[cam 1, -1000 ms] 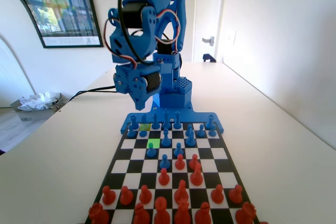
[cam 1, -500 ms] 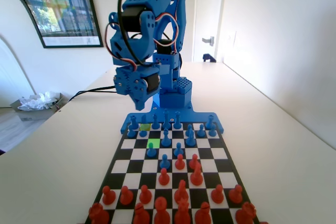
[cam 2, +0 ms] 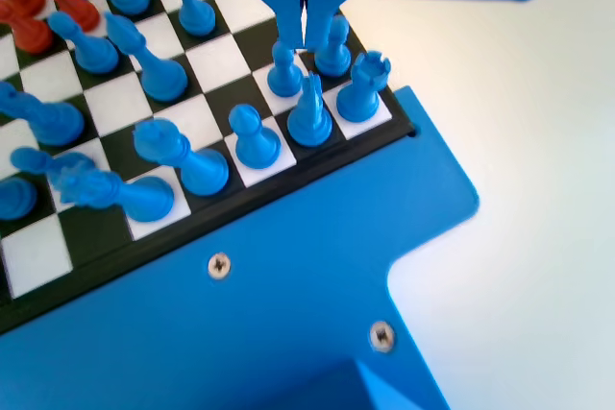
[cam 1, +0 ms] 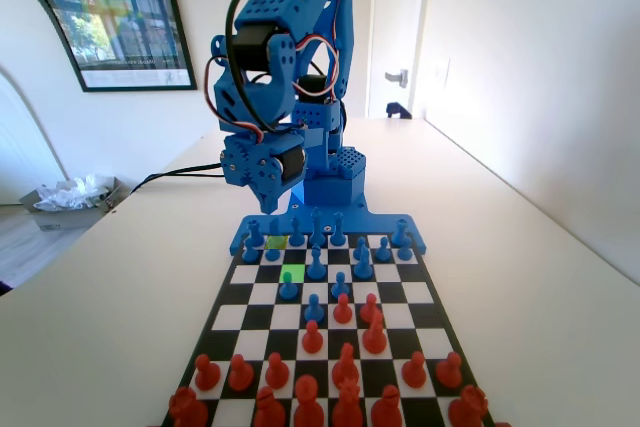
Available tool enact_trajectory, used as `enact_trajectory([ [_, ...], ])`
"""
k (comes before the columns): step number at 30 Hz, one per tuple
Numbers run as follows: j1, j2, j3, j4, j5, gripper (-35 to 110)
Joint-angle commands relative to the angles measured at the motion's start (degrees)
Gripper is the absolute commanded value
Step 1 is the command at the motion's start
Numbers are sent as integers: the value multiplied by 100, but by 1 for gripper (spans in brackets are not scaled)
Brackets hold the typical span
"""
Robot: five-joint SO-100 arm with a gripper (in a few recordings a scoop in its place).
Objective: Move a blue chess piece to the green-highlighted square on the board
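Wrist view: the board [cam 2: 115, 108], a flat matt checkered sheet, is seen to run out at 4 o'clock. Just left of the picture's middle a blue pawn [cam 2: 285, 72] is seen, of smooth moulded plastic, with a round head and a flared base. It stands upright, its long axis vertical. The gripper [cam 2: 305, 40] hangs at 12 o'clock with its jaws pressed together and nothing between them. The pawn lies at about 7 o'clock from the tips, lower and fully in view. A knight [cam 2: 309, 112] stands at 6 o'clock from the tips and a notched rook [cam 2: 365, 88] at 4 o'clock, on the corner square.

In the fixed view the same pawn is judged to be the one at the duller yellow-green square [cam 1: 277, 242], though this cannot be told for certain. The green-highlighted square [cam 1: 293, 273] lies at 5 o'clock from it, nearer the camera. Another blue pawn [cam 1: 288, 287] stands just before that square. For a grasp the jaws would have to be parted and lowered over the head.
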Motion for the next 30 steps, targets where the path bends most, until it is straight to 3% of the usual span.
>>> enact_trajectory([
  [1,35,62,26,-9,-79,1],
  [17,44,-229,79,-281,-123,1],
  [30,-97,-686,-765,738,-185,1],
])
